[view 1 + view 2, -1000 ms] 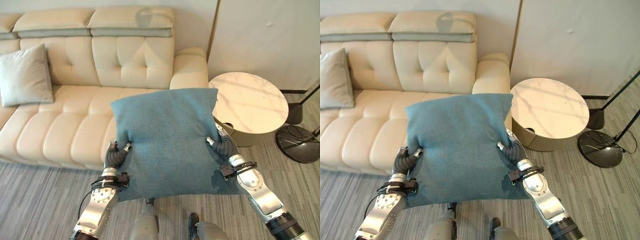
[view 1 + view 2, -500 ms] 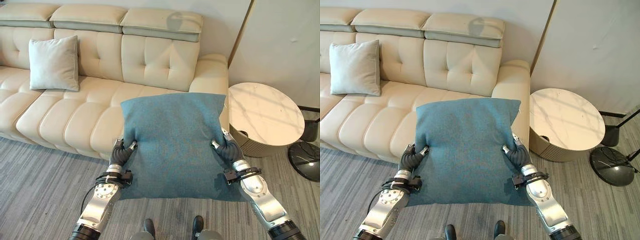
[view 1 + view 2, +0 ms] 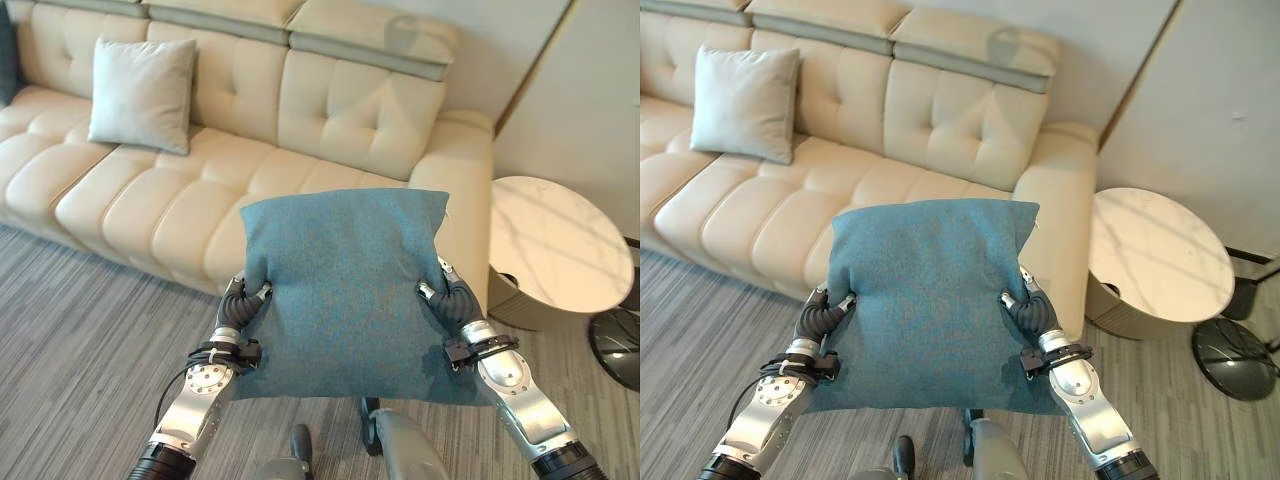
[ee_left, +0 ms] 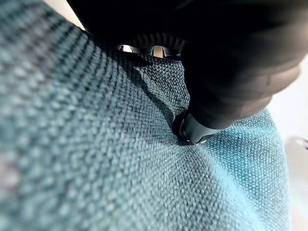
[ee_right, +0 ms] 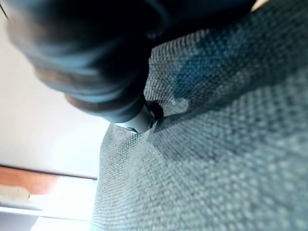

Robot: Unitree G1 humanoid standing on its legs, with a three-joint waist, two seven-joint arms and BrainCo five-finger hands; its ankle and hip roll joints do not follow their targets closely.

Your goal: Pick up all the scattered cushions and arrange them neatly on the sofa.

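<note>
Teal cushion (image 3: 345,290) still pinched by left robot hand (image 3: 241,303) and right robot hand (image 3: 449,300), camera shifted, sofa (image 3: 200,200) unmoved

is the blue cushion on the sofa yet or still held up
Held up: both robot hands, left and right, pinch the blue cushion before the sofa.

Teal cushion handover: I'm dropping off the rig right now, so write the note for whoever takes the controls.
Left hand: pinching the teal cushion at its left edge.
Right hand: pinching its right edge.
The cushion hangs between both hands, in front of the cream sofa, not yet on it.
Done: a light grey cushion stands against the sofa's backrest at the left.
Left: set the teal cushion on the free seat and prop it upright. A round marble side table stands right of the sofa.
</note>
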